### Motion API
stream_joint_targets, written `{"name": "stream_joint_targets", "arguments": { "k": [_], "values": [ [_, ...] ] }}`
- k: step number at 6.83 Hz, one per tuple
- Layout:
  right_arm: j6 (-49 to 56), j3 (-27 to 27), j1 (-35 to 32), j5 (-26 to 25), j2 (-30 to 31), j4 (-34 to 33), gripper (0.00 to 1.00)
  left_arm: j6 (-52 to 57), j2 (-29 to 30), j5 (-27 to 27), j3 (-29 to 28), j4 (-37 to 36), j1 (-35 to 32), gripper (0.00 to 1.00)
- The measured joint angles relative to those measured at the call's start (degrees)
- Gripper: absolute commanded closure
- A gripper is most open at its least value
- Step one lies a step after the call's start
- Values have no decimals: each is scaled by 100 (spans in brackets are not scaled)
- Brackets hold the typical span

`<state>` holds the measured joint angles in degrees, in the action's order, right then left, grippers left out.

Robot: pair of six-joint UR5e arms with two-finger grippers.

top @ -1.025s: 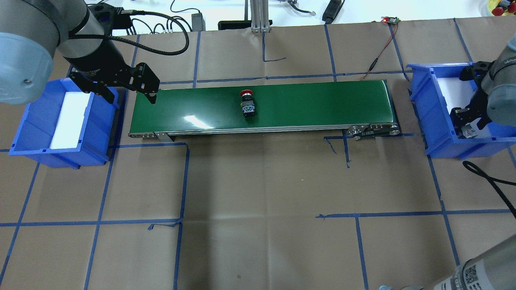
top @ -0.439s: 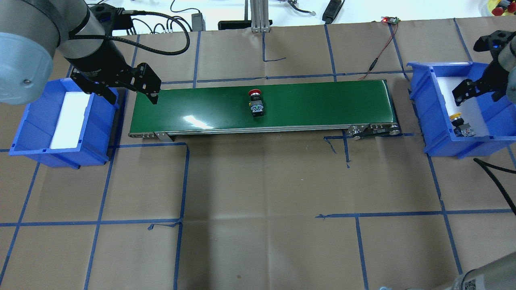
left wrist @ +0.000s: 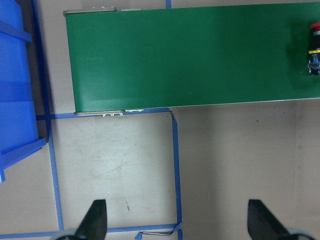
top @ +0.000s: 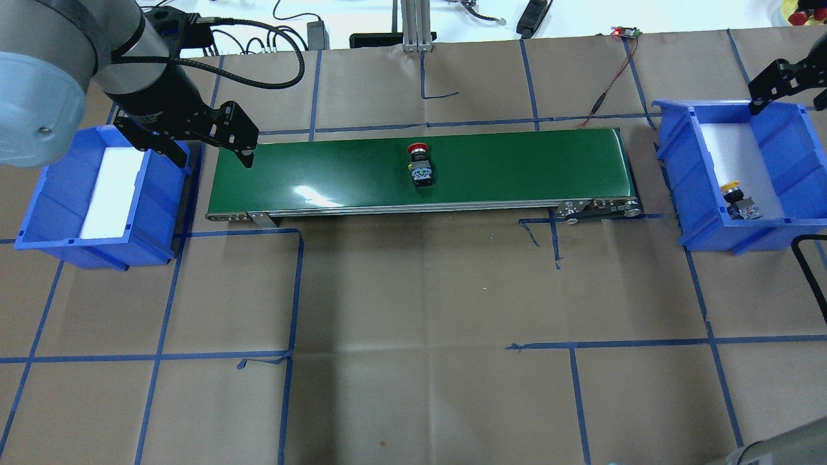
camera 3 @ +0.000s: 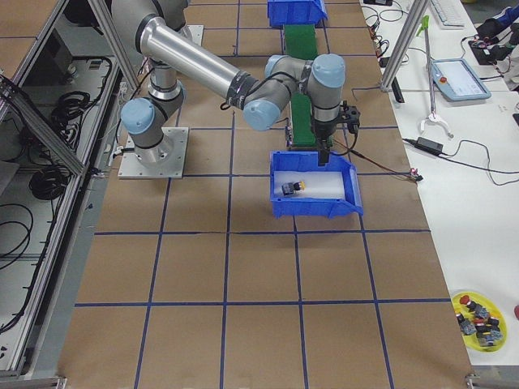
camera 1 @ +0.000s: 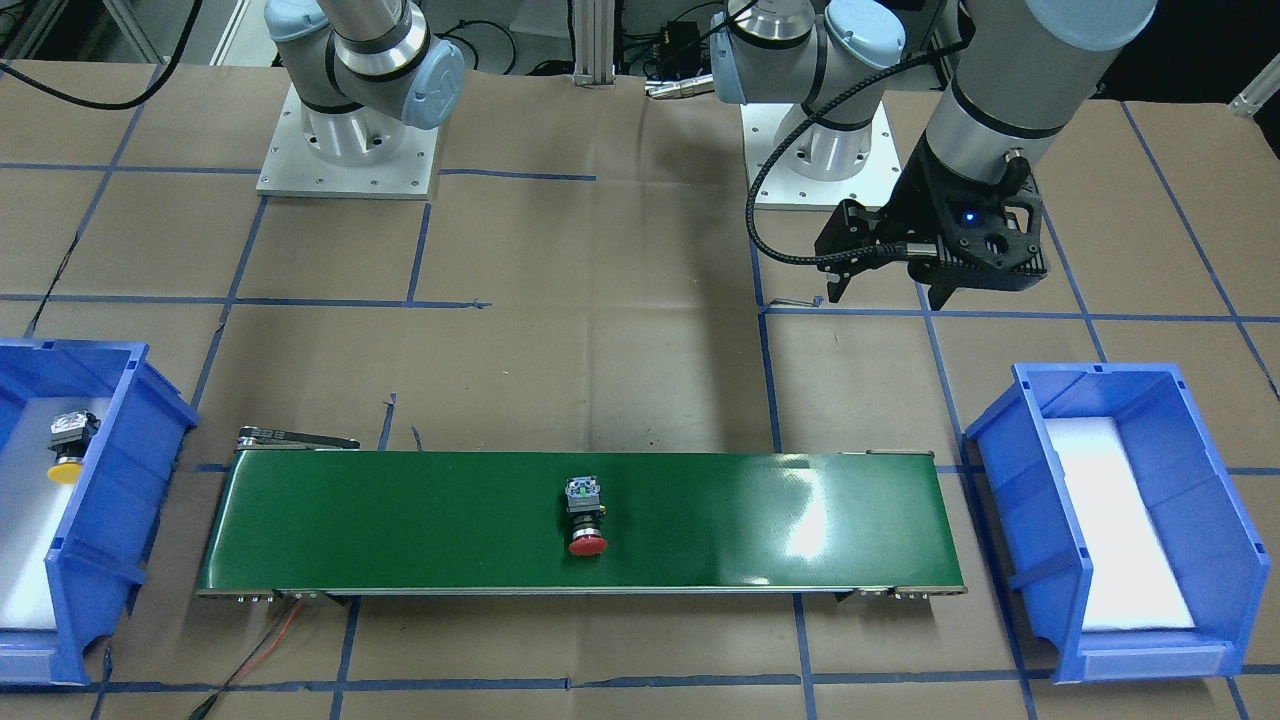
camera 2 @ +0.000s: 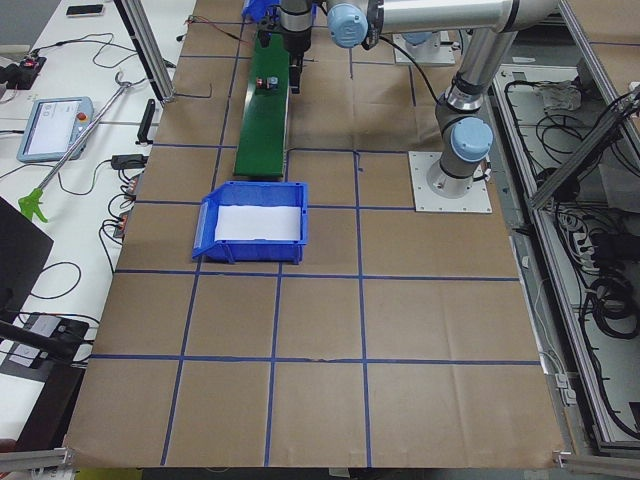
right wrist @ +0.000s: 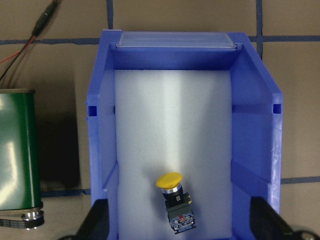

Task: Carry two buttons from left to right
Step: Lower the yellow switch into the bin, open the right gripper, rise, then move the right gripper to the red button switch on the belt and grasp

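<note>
The red-capped button [top: 420, 165] lies on its side on the green conveyor belt [top: 517, 168], near the middle; it also shows in the front view [camera 1: 586, 515] and at the right edge of the left wrist view [left wrist: 315, 45]. The yellow-capped button [top: 736, 199] lies in the right blue bin [top: 678, 168], clear in the right wrist view [right wrist: 176, 201]. My left gripper [top: 207, 152] is open and empty above the belt's left end. My right gripper [top: 791, 87] is open and empty, high above the right bin's far end.
The left blue bin [top: 39, 213] holds only white padding. A red and black wire [top: 607, 84] runs from the belt's far right end to a small board. Blue tape lines cross the brown paper table.
My right gripper has let go of the yellow button in the right bin and risen up and away. The red button has travelled right along the belt. The left arm has stayed still.
</note>
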<state>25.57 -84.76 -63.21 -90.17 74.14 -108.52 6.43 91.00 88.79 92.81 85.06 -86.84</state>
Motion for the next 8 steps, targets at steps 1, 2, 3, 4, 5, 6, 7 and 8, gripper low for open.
{"name": "stream_joint_targets", "arguments": {
  "k": [1,2,3,4,5,6,7,8],
  "values": [
    [-218,338,-318,5,-3,199,0,4,0,4,0,-4,0,1],
    [-447,525,-711,57,-5,262,0,6,5,6,0,-6,0,1],
    [-771,579,-1092,273,-8,277,0,7,10,5,0,-7,0,1],
    [-1298,592,-1535,584,-23,277,0,7,10,1,0,-7,0,1],
    [-1796,585,-1965,722,-53,265,0,7,8,-1,0,-7,0,1],
    [-2167,561,-2330,753,-129,247,0,7,4,-1,0,-5,0,1],
    [-2394,531,-2529,756,-260,244,0,7,-3,0,0,-1,0,1],
    [-2536,505,-2613,756,-370,246,0,7,-14,6,2,1,0,1]
  ]
}}
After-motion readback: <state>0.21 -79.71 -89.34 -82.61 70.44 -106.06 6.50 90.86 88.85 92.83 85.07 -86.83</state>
